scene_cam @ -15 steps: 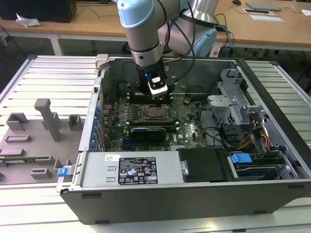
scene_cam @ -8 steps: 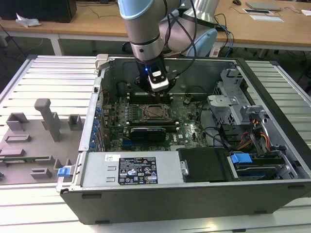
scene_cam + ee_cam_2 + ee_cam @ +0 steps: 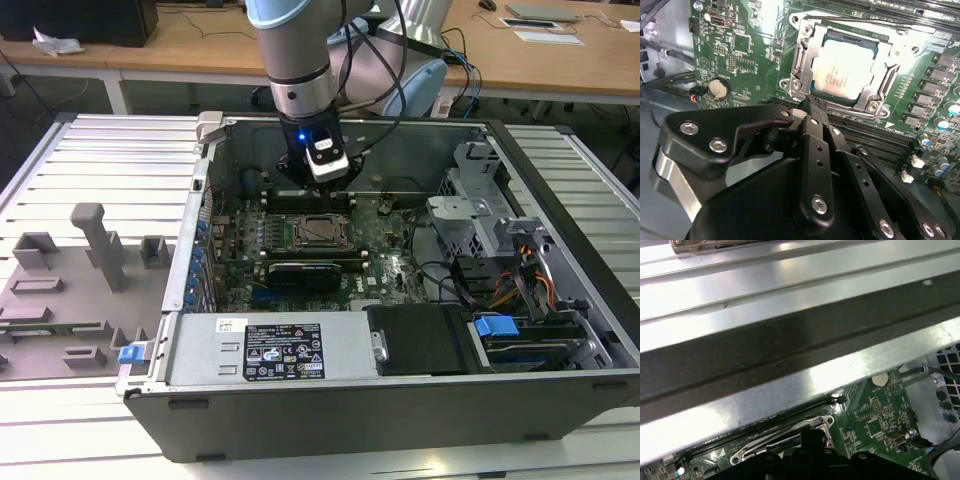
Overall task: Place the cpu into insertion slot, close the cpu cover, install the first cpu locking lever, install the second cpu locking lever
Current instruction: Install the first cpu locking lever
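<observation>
The cpu (image 3: 844, 69), a pale square chip, lies flat in the socket on the green motherboard. The cpu cover (image 3: 805, 52), a metal frame with a large window, lies down around it. A thin wire lever (image 3: 855, 22) runs along one edge of the socket. My gripper (image 3: 810, 106) hangs just outside a corner of the socket with its black fingers drawn together, shut, and nothing shows between them. In the exterior view the gripper (image 3: 318, 188) stands right behind the socket (image 3: 320, 232). In the first wrist view the socket frame (image 3: 790, 436) lies just past the dark fingers (image 3: 812, 447).
The open computer case (image 3: 300, 350) lies on a slatted metal table. Memory slots (image 3: 935, 75) flank the socket, and a coin cell (image 3: 718, 88) sits nearby. A drive cage (image 3: 470, 215) and cables fill the exterior view's right. The case wall (image 3: 790, 340) looms close to the wrist.
</observation>
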You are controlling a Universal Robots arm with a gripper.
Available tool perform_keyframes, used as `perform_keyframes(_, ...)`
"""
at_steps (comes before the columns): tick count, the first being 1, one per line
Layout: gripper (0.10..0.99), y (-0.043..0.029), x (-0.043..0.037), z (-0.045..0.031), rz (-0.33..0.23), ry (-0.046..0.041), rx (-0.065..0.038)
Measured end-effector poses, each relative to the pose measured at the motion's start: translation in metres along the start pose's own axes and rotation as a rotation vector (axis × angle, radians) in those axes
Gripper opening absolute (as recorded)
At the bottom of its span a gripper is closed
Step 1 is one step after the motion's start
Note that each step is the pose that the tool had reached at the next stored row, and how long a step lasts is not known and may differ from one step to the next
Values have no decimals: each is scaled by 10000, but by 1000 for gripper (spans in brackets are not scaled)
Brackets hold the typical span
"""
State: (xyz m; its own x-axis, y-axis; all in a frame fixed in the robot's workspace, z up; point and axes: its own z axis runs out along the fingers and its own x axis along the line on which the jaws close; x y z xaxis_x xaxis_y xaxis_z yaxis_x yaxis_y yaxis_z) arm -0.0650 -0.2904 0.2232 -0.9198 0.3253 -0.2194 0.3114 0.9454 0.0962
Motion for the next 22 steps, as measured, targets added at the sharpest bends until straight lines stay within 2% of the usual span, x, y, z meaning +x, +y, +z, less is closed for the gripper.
perform_keyframes(2, 106, 2, -7, 4, 8, 339, 116)
perform_keyframes(3, 106, 3, -11, 6, 15, 576, 196)
perform_keyframes(4, 106, 4, -15, 8, 18, 750, 257)
perform_keyframes(5, 106, 7, -23, 11, 25, 1192, 411)
perform_keyframes(6, 106, 7, -23, 11, 28, 1283, 443)
perform_keyframes(10, 106, 8, -26, 13, 27, 1288, 442)
perform_keyframes(12, 106, 18, -54, 21, -23, 1298, 435)
perform_keyframes(15, 106, 37, -115, 37, -260, 1388, 430)
perform_keyframes(16, 106, 39, -121, 39, -348, 1423, 452)
perform_keyframes(18, 106, 38, -123, 39, -549, 1471, 567)
perform_keyframes(22, 106, 26, -128, 38, -785, 1491, 705)
